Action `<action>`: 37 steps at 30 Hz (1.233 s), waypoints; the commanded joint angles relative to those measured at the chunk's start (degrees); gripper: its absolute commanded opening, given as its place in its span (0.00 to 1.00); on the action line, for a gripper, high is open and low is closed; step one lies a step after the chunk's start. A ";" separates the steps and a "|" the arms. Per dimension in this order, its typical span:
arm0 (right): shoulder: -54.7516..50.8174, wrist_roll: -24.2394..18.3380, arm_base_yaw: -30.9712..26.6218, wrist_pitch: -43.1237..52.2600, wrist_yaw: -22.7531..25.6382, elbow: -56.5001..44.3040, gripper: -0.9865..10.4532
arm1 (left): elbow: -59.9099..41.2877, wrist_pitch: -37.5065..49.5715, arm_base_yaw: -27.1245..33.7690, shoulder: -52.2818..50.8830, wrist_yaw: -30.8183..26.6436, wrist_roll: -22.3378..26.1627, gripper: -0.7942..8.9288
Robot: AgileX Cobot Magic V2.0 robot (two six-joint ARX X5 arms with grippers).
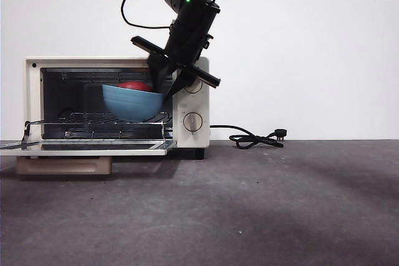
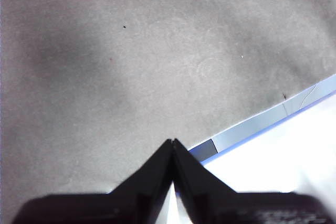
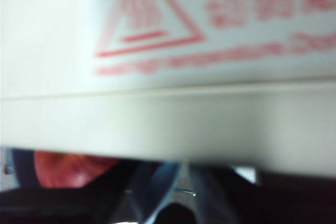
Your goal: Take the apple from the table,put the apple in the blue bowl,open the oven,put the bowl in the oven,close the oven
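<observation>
1. The cream-white toaster oven [image 1: 118,107] stands with its glass door dropped flat.
2. The ridged light-blue bowl [image 1: 132,103] hangs tilted inside the oven's cavity, above its wire rack.
3. The right gripper [image 1: 167,88] pinches the bowl's rim at the oven's knob side; next, lower and release.
4. The round red apple [image 1: 135,86] sits in the bowl.
5. The left gripper [image 2: 172,145] waits pressed together.

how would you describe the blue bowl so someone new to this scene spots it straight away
Find the cream-white oven on the table's left side, its door dropped open. In the oven's open mouth, above the wire rack, the right end effector holds the blue bowl by its rim. It is the only light-blue thing there, and the red apple peeks above its rim.
</observation>
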 commanded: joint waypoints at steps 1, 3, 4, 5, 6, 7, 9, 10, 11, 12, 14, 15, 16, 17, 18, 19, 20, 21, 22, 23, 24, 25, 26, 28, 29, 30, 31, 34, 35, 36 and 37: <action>1.25 0.59 0.09 0.26 0.48 -0.04 0.31 | -0.24 0.15 -0.17 -0.15 -0.15 0.90 0.08; 1.25 0.52 0.09 0.94 0.42 -0.02 0.31 | -0.24 0.15 -0.17 -0.15 -0.15 0.90 0.08; 1.22 0.24 0.09 1.05 0.42 0.04 0.31 | -0.24 0.15 -0.17 -0.15 -0.15 0.90 0.08; 1.18 -0.24 0.09 0.92 0.44 0.24 0.31 | -0.24 0.20 -0.17 -0.15 -0.15 0.90 0.08; 1.11 -0.61 0.09 0.74 0.50 0.35 0.31 | -0.24 0.20 -0.17 -0.15 -0.15 0.90 0.08; 1.07 -1.09 0.09 0.63 0.57 0.39 0.31 | -0.24 0.20 -0.17 -0.15 -0.15 0.90 0.08; 0.81 -1.51 0.09 -0.17 0.68 0.46 0.30 | -0.24 0.24 -0.17 -0.15 -0.17 0.90 0.08; 0.79 -1.60 0.09 -0.66 0.94 0.66 0.30 | -0.24 0.24 -0.17 -0.15 -0.17 0.90 0.08; 0.79 -1.84 0.09 -1.20 1.25 0.90 0.30 | -0.24 0.28 -0.17 -0.15 -0.20 0.90 0.08; 0.79 -2.27 0.09 -2.05 1.27 1.38 0.30 | -0.24 0.37 -0.17 -0.15 -0.22 0.94 0.08; 0.79 -3.78 0.09 -3.54 2.12 2.40 0.30 | -0.24 0.61 -0.17 -0.13 -0.42 1.01 0.08; 0.79 -4.72 0.09 -4.24 3.02 2.97 0.30 | -0.24 0.79 -0.17 -0.15 -0.79 1.09 0.08; 0.76 -5.44 0.09 -5.27 3.67 3.76 0.30 | -0.24 0.87 -0.17 -0.15 -1.46 1.09 0.08; 0.70 -6.32 0.09 -6.75 4.61 4.98 0.30 | -0.24 0.90 -0.17 -0.13 -2.12 1.11 0.08; 0.70 -7.15 0.09 -8.26 5.49 6.36 0.30 | -0.24 0.87 -0.17 -0.13 -2.99 1.11 0.08; 0.70 -8.13 0.11 -9.51 6.38 7.56 0.30 | -0.24 0.87 -0.17 -0.13 -3.65 1.11 0.08; 0.70 -9.11 0.13 -11.06 7.13 9.14 0.30 | -0.24 0.92 -0.17 -0.13 -4.55 1.29 0.08; 0.70 -9.94 0.17 -12.66 7.74 10.97 0.30 | -0.24 0.96 -0.17 -0.13 -5.49 1.51 0.08; 0.70 -10.91 0.17 -13.70 8.11 12.52 0.30 | -0.24 1.05 -0.15 -0.13 -6.43 1.57 0.08; 0.70 -12.20 0.31 -14.88 8.24 14.62 0.30 | -0.24 1.20 -0.13 -0.13 -7.58 1.73 0.08; 0.70 -13.16 0.46 -15.69 8.33 16.28 0.30 | -0.24 1.31 -0.13 -0.11 -8.02 1.99 0.08; 0.70 -14.21 0.48 -16.26 8.22 18.03 0.30 | -0.24 1.44 -0.13 -0.11 -8.39 2.34 0.08; 0.70 -15.56 0.52 -17.18 8.04 20.28 0.30 | -0.24 1.64 -0.13 0.04 -8.94 2.58 0.08; 0.70 -17.90 0.90 -19.56 8.07 24.76 0.30 | -0.24 2.01 -0.11 0.50 -9.40 2.64 0.08; 0.70 -19.17 0.92 -21.31 8.09 27.32 0.30 | -0.24 2.27 -0.11 0.83 -9.40 2.84 0.07; 0.70 -20.50 1.22 -23.54 8.11 29.97 0.30 | -0.24 2.62 -0.11 1.25 -9.42 2.97 0.07; 0.70 -21.94 1.42 -25.59 8.11 32.15 0.30 | -0.24 2.95 -0.11 1.73 -9.46 3.02 0.07; 0.31 -27.15 2.32 -27.28 6.03 37.73 0.30 | -0.24 4.59 0.00 4.15 -10.03 3.56 0.07; -0.79 -27.47 2.49 -27.28 4.37 37.64 0.30 | -0.24 5.29 0.22 5.20 -10.34 3.93 0.07; -1.81 -28.00 2.56 -27.32 3.28 37.59 0.28 | -0.24 5.86 0.55 6.19 -10.47 4.24 0.07; -2.34 -28.87 2.84 -27.34 2.40 37.59 0.27 | -0.24 6.40 0.92 7.21 -10.47 4.52 0.07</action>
